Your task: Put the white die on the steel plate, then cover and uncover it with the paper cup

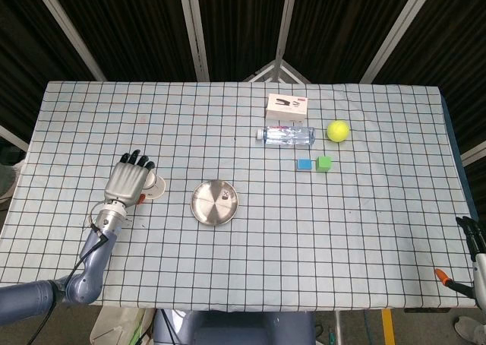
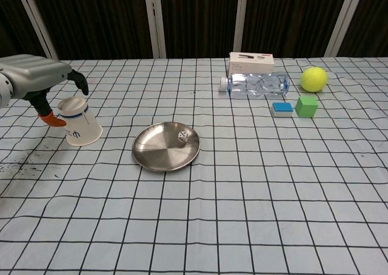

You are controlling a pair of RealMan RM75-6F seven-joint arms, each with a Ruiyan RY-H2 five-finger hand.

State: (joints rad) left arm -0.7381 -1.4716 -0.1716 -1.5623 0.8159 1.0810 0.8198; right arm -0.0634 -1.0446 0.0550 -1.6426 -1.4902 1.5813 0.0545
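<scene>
Bench [image 2: 254, 214] — checked cloth, carrying all items.
Left hand [image 2: 37, 81] — reaching in from the left edge, palm down, dark fingertips [image 2: 79, 81] drooped over the cup's upper end, thumb at its left side; fingers apart, contact with the cup not discernible, nothing gripped.
Right hand [image 1: 477, 242] — only just showing at the right edge in the head view; state cannot be told.
Steel plate [image 2: 154, 157] — left of centre, flat.
Paper cup [image 2: 80, 122] — inverted, mouth down, long axis tilted left; just left of the plate, apart.
White die [image 2: 182, 136] — on the plate, toward its right rim.
</scene>
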